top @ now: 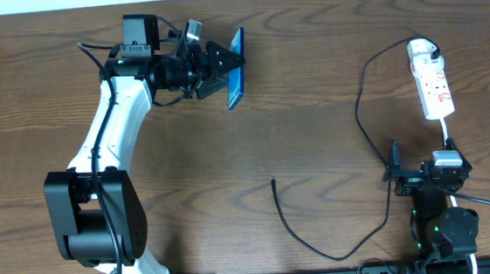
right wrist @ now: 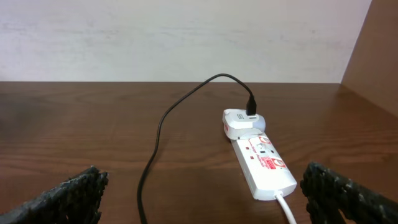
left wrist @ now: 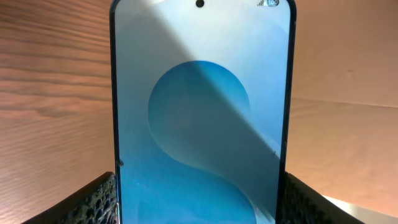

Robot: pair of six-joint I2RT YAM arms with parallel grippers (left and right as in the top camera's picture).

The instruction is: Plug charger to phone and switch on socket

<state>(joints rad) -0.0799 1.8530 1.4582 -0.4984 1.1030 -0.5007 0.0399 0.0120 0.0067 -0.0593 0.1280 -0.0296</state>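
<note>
Upper centre, your left pincer (top: 221,71) squeezes the blue phone (left wrist: 199,124), its bottom cut off; your right pincer (right wrist: 202,190) gapes wide, empty.

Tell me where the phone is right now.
In the overhead view the phone is upper centre-left, held on edge by the left gripper, far from the power strip at right.

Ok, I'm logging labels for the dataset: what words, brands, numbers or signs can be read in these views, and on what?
No text is legible in any view.
On the phone: no words, only blue shapes; the tiny status icons at its top corner are blurred.
On the socket: red and dark printing on the top face, too small to read.
On the white plug: no readable marking.
</note>
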